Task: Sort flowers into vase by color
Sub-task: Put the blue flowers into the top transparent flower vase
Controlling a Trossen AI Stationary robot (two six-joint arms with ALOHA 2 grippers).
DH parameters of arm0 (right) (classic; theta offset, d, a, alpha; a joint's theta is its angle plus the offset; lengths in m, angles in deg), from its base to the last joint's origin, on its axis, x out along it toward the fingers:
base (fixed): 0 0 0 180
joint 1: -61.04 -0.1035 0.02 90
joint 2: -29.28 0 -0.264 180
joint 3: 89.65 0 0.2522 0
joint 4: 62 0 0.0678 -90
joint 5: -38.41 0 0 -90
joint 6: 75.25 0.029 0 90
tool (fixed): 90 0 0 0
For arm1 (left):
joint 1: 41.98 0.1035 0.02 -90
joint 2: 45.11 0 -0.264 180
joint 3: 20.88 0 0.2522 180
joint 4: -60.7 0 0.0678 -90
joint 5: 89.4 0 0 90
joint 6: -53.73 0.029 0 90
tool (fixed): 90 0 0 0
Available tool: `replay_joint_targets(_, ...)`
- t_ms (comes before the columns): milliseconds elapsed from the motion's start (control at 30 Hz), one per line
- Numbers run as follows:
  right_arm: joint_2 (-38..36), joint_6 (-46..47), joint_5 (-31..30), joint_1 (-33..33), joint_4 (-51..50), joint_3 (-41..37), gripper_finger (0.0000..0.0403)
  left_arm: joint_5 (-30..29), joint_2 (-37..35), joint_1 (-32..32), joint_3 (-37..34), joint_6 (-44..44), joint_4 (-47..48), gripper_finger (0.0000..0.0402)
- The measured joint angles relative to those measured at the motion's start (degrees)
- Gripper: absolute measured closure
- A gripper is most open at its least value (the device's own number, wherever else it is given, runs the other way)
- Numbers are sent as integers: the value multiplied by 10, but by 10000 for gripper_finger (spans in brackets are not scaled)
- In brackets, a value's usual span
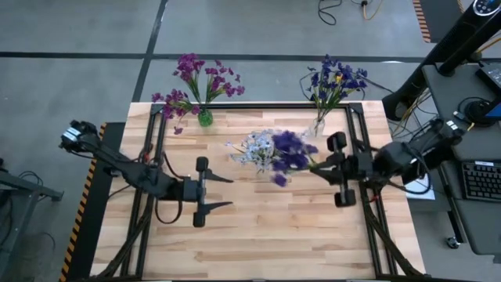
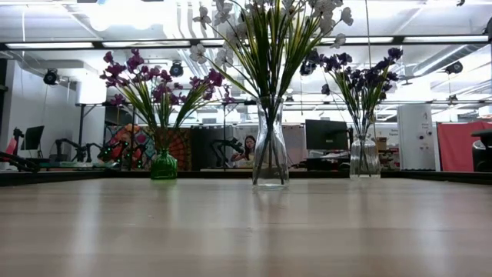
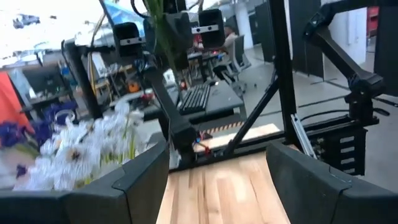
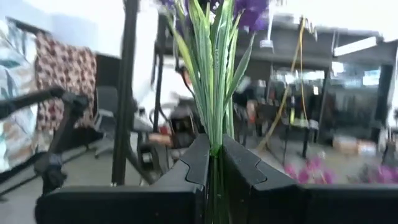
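Observation:
My right gripper is shut on a blue-violet flower spray, held above the table beside the white flowers, which stand in a clear vase at mid-table. Magenta flowers stand in a green vase at the far left. More blue-violet flowers stand in a clear vase at the far right. My left gripper hangs open over the table's left half and touches nothing. Neither gripper shows in the low view. My right gripper pinches the spray's green stems between its two fingers. The fingers come roughly level from the table's right side. The leaves and blossoms reach out past the fingertips toward the table's left, and the spray hangs clear of the table.
The near half of the wooden tabletop is bare. A black frame rail runs along the far edge, just behind the vases. A keyboard lies on a side desk beyond the table's right edge.

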Motion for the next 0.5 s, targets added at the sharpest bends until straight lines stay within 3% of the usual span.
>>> replay_joint_targets(500, 182, -106, 4, -42, 340, 0, 382, 3, 83, 0, 0, 79, -172, 151)
